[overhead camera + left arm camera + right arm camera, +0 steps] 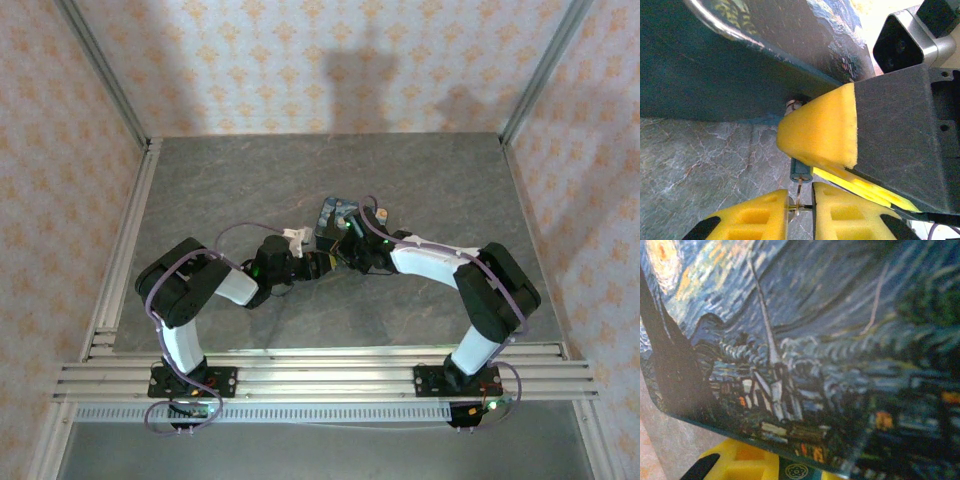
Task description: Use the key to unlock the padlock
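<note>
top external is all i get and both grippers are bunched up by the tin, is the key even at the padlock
observer: Yes. In the left wrist view the left gripper pinches the key, and the key's tip meets the underside of the blue padlock.
operator: what's holding the padlock
observer: The right gripper. Its yellow fingers close on the padlock body from the side.
operator: how close is the tin
observer: Very close. The padlock hangs just under the edge of the tin box, with its shackle up against it.
</note>
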